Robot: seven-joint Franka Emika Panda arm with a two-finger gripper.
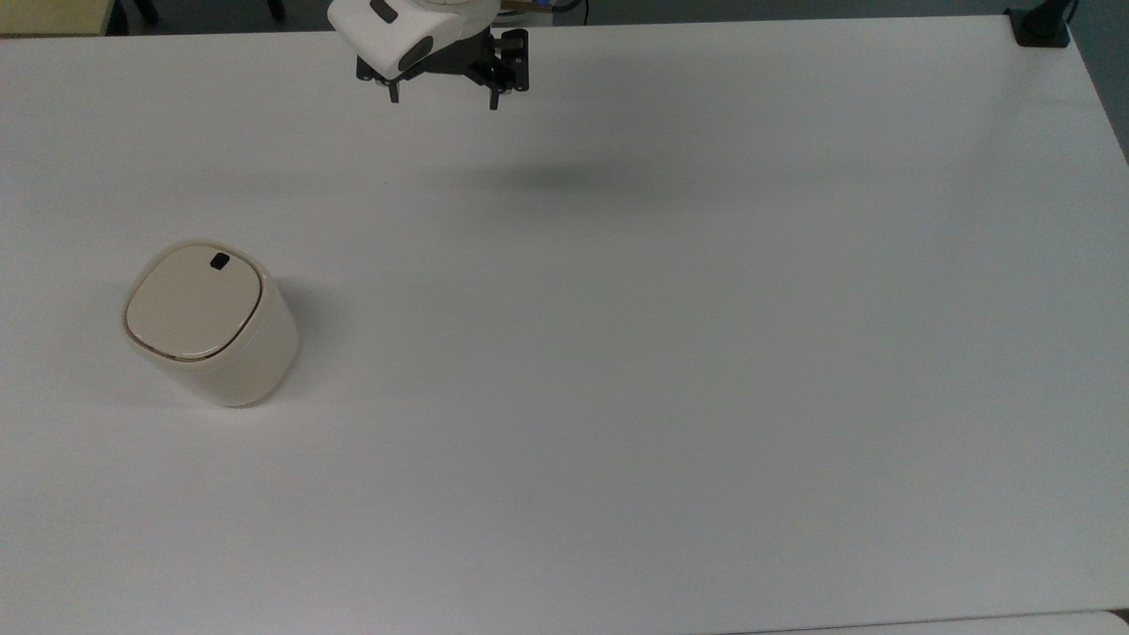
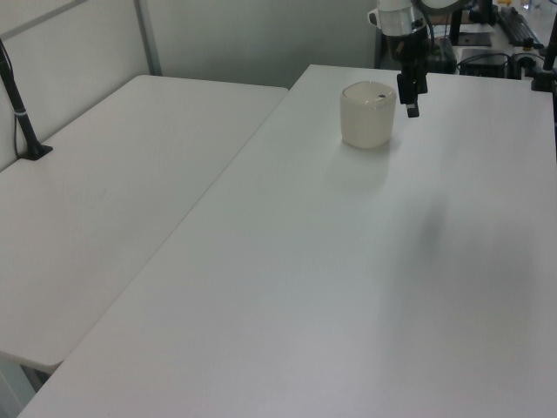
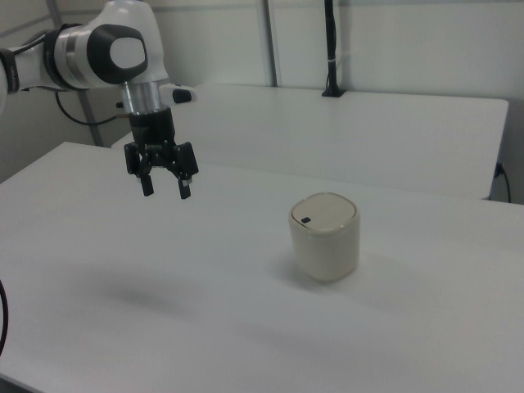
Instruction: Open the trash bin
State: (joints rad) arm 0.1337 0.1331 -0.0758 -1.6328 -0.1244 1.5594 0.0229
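The trash bin is a small cream-beige rounded bin standing on the white table at the top view's left, its flat lid shut and a small black latch near the lid's far edge. It also stands in the left view as the trash bin and in the right view as the trash bin. My gripper hangs open in the air near the table's far edge, well away from the bin, holding nothing. In the right view the gripper hovers to the bin's left with fingers spread; in the left view the gripper shows just right of the bin.
A second white table adjoins on the left view's left, with a black clamped post on it. Another black clamp sits at the top view's far right corner. Desks with equipment stand behind the arm.
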